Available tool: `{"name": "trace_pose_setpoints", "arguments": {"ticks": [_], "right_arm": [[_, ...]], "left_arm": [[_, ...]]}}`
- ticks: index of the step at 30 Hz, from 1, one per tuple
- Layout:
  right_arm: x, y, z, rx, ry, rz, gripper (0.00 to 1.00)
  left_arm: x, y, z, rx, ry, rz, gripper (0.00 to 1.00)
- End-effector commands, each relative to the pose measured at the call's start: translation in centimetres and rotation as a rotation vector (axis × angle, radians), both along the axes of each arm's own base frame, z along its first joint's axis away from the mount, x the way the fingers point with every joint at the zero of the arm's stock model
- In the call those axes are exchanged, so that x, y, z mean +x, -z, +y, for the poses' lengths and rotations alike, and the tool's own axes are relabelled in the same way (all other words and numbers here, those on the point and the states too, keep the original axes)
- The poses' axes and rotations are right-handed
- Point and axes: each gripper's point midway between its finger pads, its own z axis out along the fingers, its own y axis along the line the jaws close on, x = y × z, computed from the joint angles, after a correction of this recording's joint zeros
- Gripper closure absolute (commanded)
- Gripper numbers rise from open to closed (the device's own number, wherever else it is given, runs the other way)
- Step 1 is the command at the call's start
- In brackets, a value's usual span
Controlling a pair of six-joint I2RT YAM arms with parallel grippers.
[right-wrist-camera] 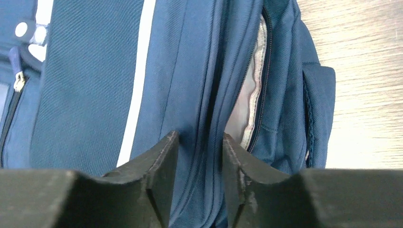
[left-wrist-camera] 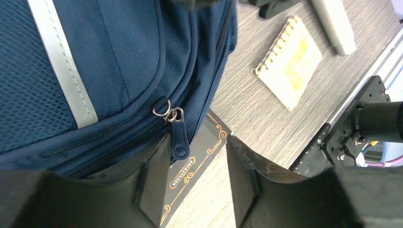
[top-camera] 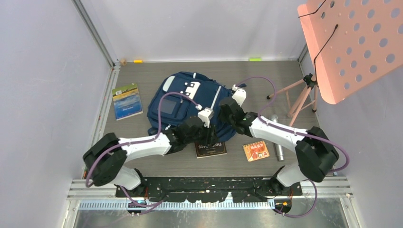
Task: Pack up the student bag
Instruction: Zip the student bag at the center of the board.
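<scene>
The navy student bag (top-camera: 187,102) lies flat mid-table, front pocket up, and fills the right wrist view and the upper left of the left wrist view. My left gripper (top-camera: 207,129) is at the bag's near edge. In its wrist view it (left-wrist-camera: 198,142) is open, and a blue zipper pull (left-wrist-camera: 179,138) hangs against the left finger. My right gripper (top-camera: 227,113) is at the bag's right side. In its wrist view it (right-wrist-camera: 199,137) is open around a fold of the bag's fabric, beside a part-open zipper showing pale lining (right-wrist-camera: 247,104).
A black book with gold print (top-camera: 210,148) lies under the bag's near edge and shows between the left fingers (left-wrist-camera: 199,152). An orange spiral notebook (top-camera: 255,151), a silver cylinder (top-camera: 277,137), a blue-green book (top-camera: 127,100) and a pink stand (top-camera: 304,92) lie around.
</scene>
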Motion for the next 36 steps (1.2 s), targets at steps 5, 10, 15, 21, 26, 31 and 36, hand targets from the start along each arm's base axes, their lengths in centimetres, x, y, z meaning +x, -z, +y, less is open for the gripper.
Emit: {"name": "trace_pose_setpoints", "arguments": {"ticks": [5,10,15,21,26,31,36], "right_arm": [[-2.6,-4.6,-0.8,-0.031,-0.104,-0.058,0.36],[-5.1,-5.6,-0.7,-0.008,-0.163,-0.057,0.34],[-7.6,-5.7,1.0,0.045,-0.181,-0.029,0.36],[-9.4,-3.7,4.5,0.072,-0.21,0.029,0.41],[-10.4,-2.5,7.7,0.074,-0.251,0.051,0.46],[-9.9,-1.0,8.5,0.048,-0.225,0.068,0.51],[-8.9,-0.9,8.8,0.037,-0.19,0.031,0.54]], "left_arm": [[0.7,-6.4,5.6,0.02,-0.161,-0.111,0.3],[1.7,-7.9,10.3,0.011,-0.302,-0.08,0.25],[4.0,-8.3,15.0,-0.045,-0.497,-0.017,0.23],[6.6,-7.3,17.0,-0.176,-0.597,0.101,0.25],[7.7,-5.9,17.2,-0.21,-0.641,0.142,0.26],[8.6,-4.7,17.5,-0.241,-0.68,0.15,0.27],[9.5,-4.2,17.6,-0.261,-0.704,0.138,0.3]]}}
